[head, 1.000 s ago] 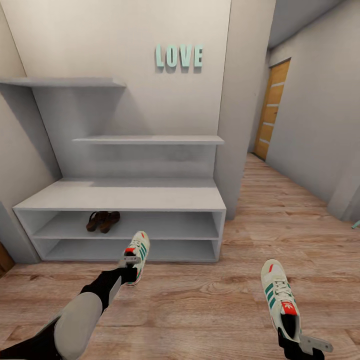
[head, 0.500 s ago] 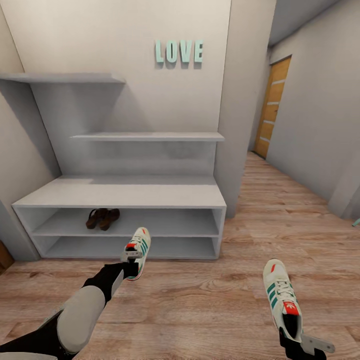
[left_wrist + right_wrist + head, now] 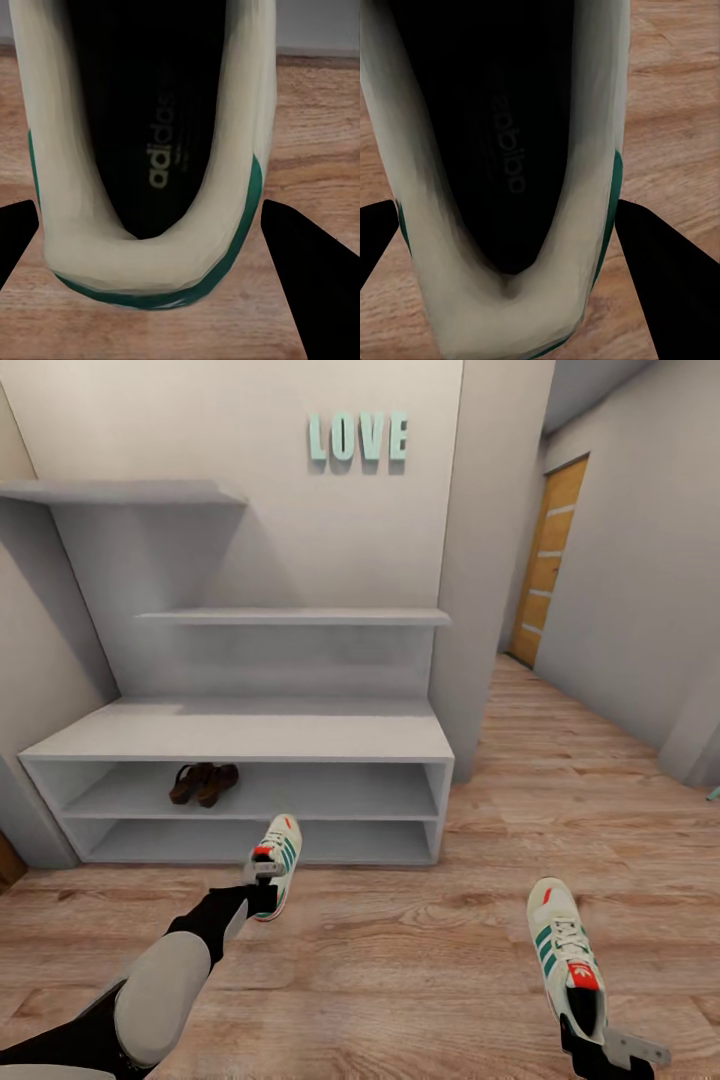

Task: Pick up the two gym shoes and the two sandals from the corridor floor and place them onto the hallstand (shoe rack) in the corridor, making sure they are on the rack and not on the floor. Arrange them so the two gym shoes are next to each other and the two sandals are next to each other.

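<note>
My left gripper (image 3: 262, 880) is shut on the heel of one white gym shoe (image 3: 276, 863), held above the corridor floor (image 3: 400, 950) just in front of the hallstand (image 3: 240, 738). In the left wrist view the shoe's heel (image 3: 150, 247) sits between the dark fingers (image 3: 307, 277). At the lower right, my right gripper (image 3: 592, 1032) is shut on the heel of the other gym shoe (image 3: 560, 945), toe pointing away. Its dark opening (image 3: 502, 150) shows in the right wrist view, between the fingers (image 3: 667, 277). The two brown sandals (image 3: 203, 783) lie side by side on the hallstand's upper open shelf, left part.
Floating shelves (image 3: 290, 617) and teal LOVE letters (image 3: 357, 438) hang above the bench. A grey wall pillar (image 3: 490, 560) stands right of the hallstand. The corridor runs on to the right toward a wooden door (image 3: 548, 565).
The whole picture has shifted a little, so the camera has moved and the hallstand looks slightly nearer. Both grippers keep the same hold on their shoes.
</note>
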